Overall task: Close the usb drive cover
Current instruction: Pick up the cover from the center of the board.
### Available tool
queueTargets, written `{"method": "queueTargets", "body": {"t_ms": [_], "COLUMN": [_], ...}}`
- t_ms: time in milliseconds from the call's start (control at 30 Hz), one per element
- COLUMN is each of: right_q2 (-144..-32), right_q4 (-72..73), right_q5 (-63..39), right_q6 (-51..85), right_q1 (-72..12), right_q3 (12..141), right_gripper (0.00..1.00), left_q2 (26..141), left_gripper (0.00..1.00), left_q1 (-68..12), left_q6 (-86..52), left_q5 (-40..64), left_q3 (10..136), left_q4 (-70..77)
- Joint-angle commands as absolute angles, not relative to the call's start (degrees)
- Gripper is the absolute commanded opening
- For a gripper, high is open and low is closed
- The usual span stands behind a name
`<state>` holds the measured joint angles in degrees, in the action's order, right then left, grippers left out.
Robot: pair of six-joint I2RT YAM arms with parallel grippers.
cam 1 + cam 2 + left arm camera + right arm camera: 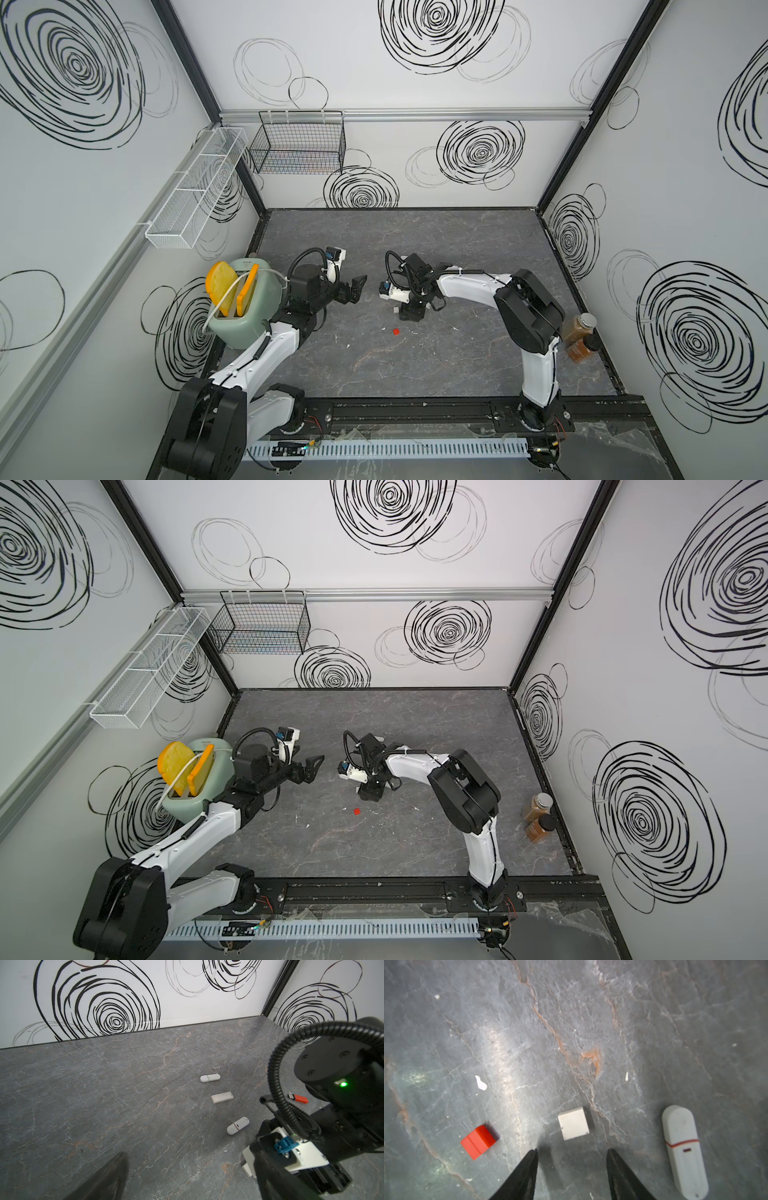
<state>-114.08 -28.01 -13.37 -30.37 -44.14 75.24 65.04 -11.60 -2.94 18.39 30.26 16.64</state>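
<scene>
In the right wrist view a small white square cap [573, 1123] lies on the dark stone table, just ahead of my right gripper [572, 1150]. Its jaws are open and nothing sits between them. A red cap [478, 1141] lies to one side of the white cap, and a capped white drive with a red stripe [684, 1151] lies to the other. In the left wrist view a red usb drive [297, 1098] lies with its metal plug bare, to the right of a white rectangular drive [222, 1097]. My left gripper [358, 289] hovers open and empty, left of the right gripper [409, 316].
A white drive with a green stripe [209, 1078] lies farther back. A green toaster [245, 303] holding bread stands at the table's left edge. Two spice jars [579, 332] stand at the right edge. A black wire basket [299, 145] and a white one [195, 191] hang on the walls.
</scene>
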Motion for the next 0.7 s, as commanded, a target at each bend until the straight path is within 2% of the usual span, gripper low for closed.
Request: {"method": "queueTargets", "body": {"t_ms": [0,667], "right_q2": [-116.0,-117.9], "right_q4": [-30.6,-31.5], "right_q5": [-14.3,-14.2], "right_q6": [-31.3,-31.7], "right_q1": [-44.6,-46.5], "right_q3": [76.7,77.2], "right_gripper": [0.54,0.39], "left_q2": [64.4,64.5], "left_gripper": [0.98,0.98], "left_q1": [-11.2,-10.9], "left_q6": [-2.8,-3.0], "left_q5": [19.4,18.9], "left_q3": [29.6,30.1], "left_q4": [19.5,18.8]}}
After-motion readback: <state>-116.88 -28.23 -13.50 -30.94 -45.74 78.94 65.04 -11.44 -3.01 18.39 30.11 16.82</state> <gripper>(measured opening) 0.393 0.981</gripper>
